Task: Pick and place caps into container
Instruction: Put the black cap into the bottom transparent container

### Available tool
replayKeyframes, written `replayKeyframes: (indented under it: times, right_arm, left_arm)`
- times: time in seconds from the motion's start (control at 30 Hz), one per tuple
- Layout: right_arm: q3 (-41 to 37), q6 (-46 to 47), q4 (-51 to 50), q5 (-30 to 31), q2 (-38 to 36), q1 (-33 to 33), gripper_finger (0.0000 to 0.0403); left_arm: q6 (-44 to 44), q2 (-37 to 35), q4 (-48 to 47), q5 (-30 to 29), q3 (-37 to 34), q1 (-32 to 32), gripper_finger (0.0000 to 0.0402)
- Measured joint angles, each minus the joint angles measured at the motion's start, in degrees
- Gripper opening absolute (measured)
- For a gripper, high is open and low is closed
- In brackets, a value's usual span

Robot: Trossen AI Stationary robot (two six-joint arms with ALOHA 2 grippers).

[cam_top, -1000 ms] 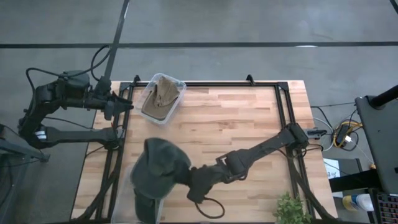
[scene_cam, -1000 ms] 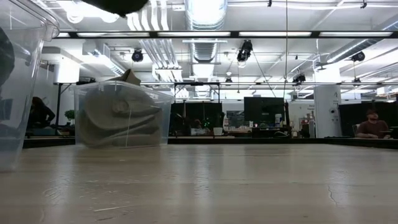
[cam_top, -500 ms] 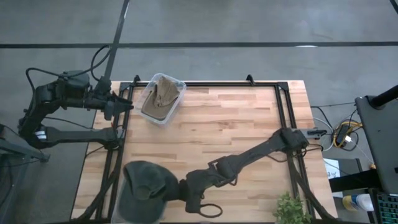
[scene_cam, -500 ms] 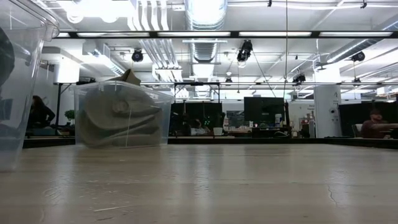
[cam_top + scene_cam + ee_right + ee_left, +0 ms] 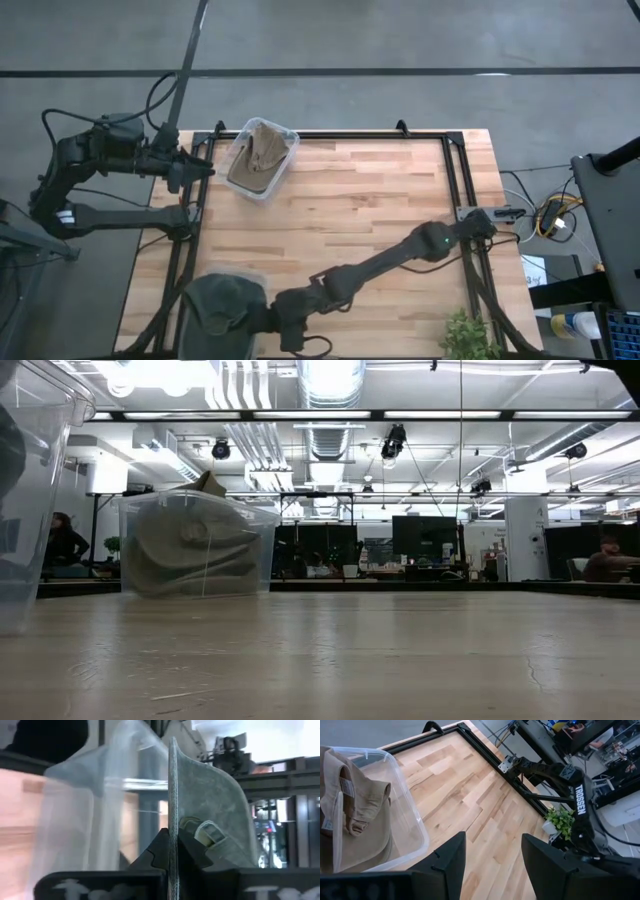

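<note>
A dark olive cap (image 5: 225,305) hangs in my right gripper (image 5: 268,320) over the clear container (image 5: 250,278) at the table's near left corner. In the right wrist view the cap (image 5: 210,800) stands edge-on between the shut fingers, the container's clear wall (image 5: 90,795) beside it. Tan caps (image 5: 260,155) lie piled in a second clear container (image 5: 290,135) at the far left, which also shows in the low view (image 5: 195,545). My left gripper (image 5: 492,860) waits open by that container's left side (image 5: 200,170). My right gripper pinches the dark olive cap's rim edge (image 5: 173,827) between its two fingers (image 5: 159,851), beside a sewn inside label (image 5: 205,834). The fingers reach from the table's right toward the near left corner. The cap stands past the fingertips above the container; whether it rests on anything I cannot tell.
Black frame rails (image 5: 455,170) run along the table's edges. A small green plant (image 5: 468,335) stands at the near right corner. The bare wooden top (image 5: 370,200) stretches between the two containers. Dark fabric (image 5: 6,455) shows inside the near container's wall in the low view.
My right gripper has carried the dark olive cap toward the table's near left corner and stretched farther out. The cap, first spread wide above the table, now sits smaller and lower over the near-left container. The gripper has stayed shut on it.
</note>
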Motion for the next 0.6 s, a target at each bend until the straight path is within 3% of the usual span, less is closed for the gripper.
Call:
replayKeyframes:
  times: [0.3, 0.6]
  right_arm:
    - [-0.3, 7.5, 0.0, 2.7, -0.1, 0.1, 0.0019]
    - [-0.3, 8.5, -0.5, 2.6, -0.1, 0.4, 0.0111]
  left_arm:
    - [0.2, 0.0, -0.2, 0.0, 0.0, 0.0, 0.0184]
    - [0.2, 0.0, -0.3, -0.1, 0.0, 0.0, 0.0184]
